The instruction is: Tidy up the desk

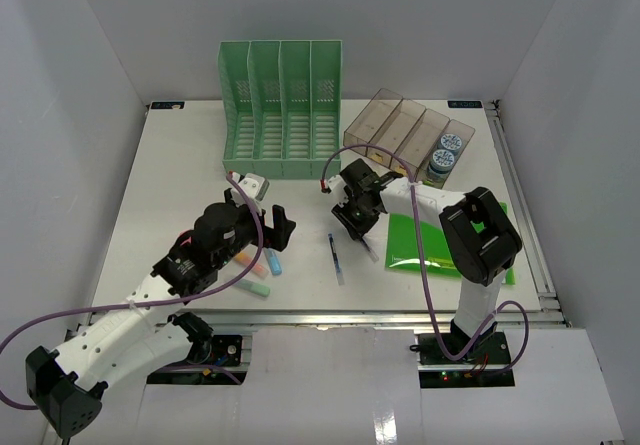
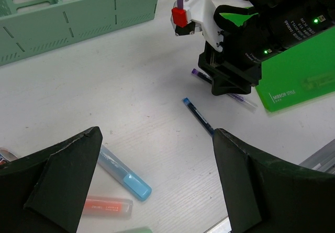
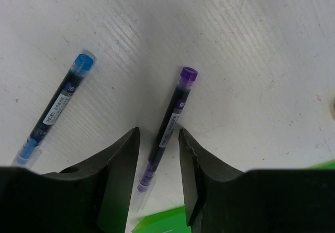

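The white desk (image 1: pixel 180 175) holds loose stationery. My right gripper (image 1: pixel 355 227) is down at the desk surface, its jaws slightly apart on either side of a purple pen (image 3: pixel 170 112) that lies flat; in the right wrist view the gripper (image 3: pixel 158 139) does not clamp the pen. A blue pen (image 3: pixel 57 107) lies just left of it, also seen from above (image 1: pixel 335 255). My left gripper (image 2: pixel 157 175) is wide open and empty, hovering over a blue highlighter (image 2: pixel 125 176) and an orange one (image 2: pixel 107 206). From above the left gripper (image 1: pixel 280 230) is beside several highlighters (image 1: pixel 258 265).
A green slotted file rack (image 1: pixel 282 110) stands at the back. A clear brown compartment organizer (image 1: pixel 405 130) with tape rolls (image 1: pixel 445 155) is at the back right. A green notebook (image 1: pixel 420 250) lies right of the pens, under the right arm. The desk's metal rail (image 1: pixel 525 215) runs along the right.
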Controlling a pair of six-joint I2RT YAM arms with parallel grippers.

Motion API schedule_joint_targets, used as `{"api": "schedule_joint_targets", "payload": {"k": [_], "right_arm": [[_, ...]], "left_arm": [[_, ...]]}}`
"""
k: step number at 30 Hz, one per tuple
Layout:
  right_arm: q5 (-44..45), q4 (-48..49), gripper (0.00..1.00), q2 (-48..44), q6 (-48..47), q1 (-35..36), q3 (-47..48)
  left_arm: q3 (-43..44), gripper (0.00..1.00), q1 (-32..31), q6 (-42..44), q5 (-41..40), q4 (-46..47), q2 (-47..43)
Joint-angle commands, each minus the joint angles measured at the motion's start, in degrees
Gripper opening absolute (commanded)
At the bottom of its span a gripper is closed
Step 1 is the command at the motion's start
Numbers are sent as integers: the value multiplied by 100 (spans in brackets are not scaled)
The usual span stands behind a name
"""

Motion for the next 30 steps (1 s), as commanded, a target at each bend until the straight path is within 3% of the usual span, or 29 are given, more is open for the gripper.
{"api": "schedule_joint_targets", "payload": {"k": [1, 15, 24, 30], "right_arm": [[122, 107, 37, 112, -12, 28, -88], [258, 98, 9, 217, 41, 72, -64], [135, -31, 8, -353, -121, -173, 419], [-136, -289, 8, -542, -132, -814, 1399]], "left_arm": [[43, 98, 35, 43, 62, -28, -116], [13, 98, 35, 43, 121, -8, -155], [16, 98, 35, 19, 262, 8, -156], [0, 98, 35, -17, 391, 58, -115]]}}
